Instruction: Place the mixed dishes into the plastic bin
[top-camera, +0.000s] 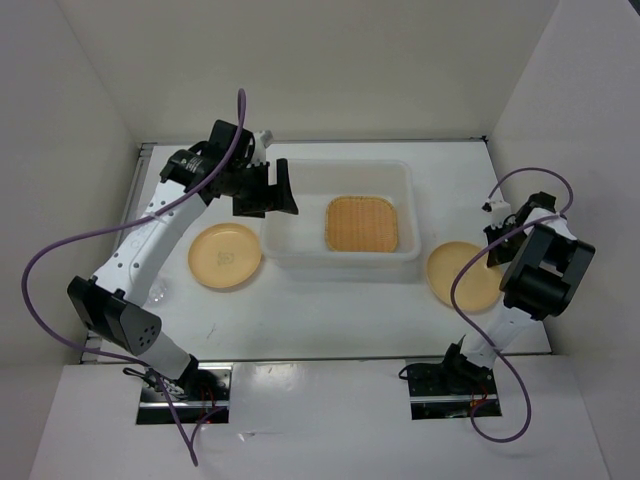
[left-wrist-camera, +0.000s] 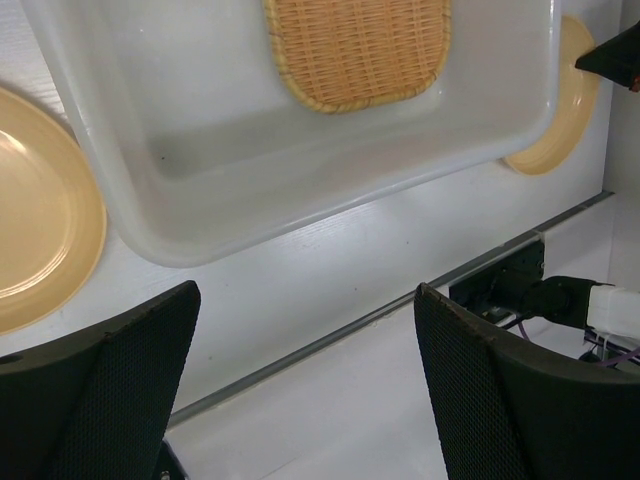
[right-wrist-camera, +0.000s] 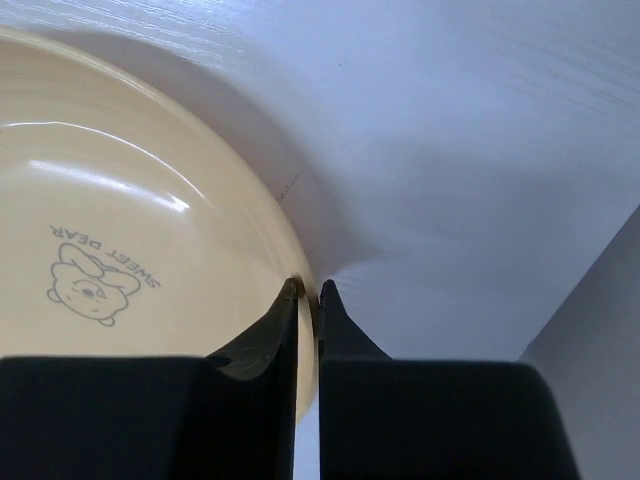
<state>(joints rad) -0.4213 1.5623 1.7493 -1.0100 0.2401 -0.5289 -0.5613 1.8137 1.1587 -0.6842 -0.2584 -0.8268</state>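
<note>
- Plastic bin (top-camera: 295, 215) (left-wrist-camera: 250, 150): middle of the white table (top-camera: 330, 310), long side running left to right, upright.
- Tray (top-camera: 362, 223) (left-wrist-camera: 360, 50): lies flat inside the bin, toward its right half, woven face up.
- Left plate (top-camera: 225, 256) (left-wrist-camera: 40, 210): flat on the table, just beside the bin's left end, outside it.
- Right plate (top-camera: 455, 275) (right-wrist-camera: 130, 200): on the table just off the bin's right end, outside it; bear print and "SWEET BEAR" lettering in the well.
- Left gripper (top-camera: 268, 195) (left-wrist-camera: 307, 291): fingers spread wide, nothing between them, above the bin's left end.
- Right gripper (right-wrist-camera: 308, 290): fingers clenched on the right plate's outer rim, thin edge pinched between the tips.
- Cup (top-camera: 158, 293): small, clear, faint; on the table beside the left arm.
</note>
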